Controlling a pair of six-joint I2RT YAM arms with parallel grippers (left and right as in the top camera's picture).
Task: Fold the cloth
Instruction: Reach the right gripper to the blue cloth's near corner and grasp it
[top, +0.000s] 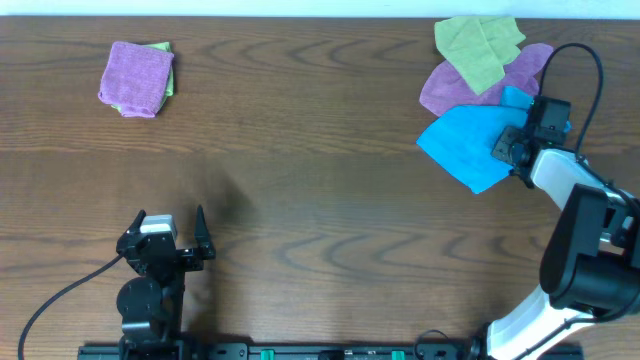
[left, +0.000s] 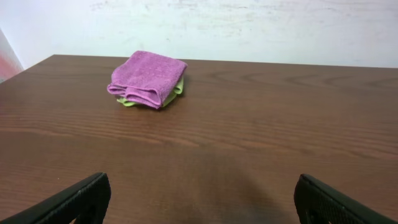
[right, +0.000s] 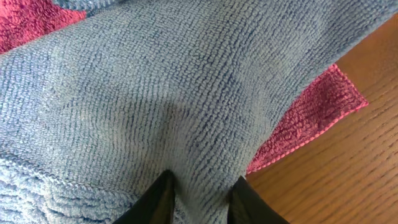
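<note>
Here, the right tool is closing on the bright sky-blue square microfibre cloth at its right edge, far right; the released left tool sits near left.

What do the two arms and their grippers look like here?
The left arm is black, with a pale grey block behind the black left gripper and a black cable trailing off. The right arm has white links, black joints, a black right gripper and a looping black cable.
</note>
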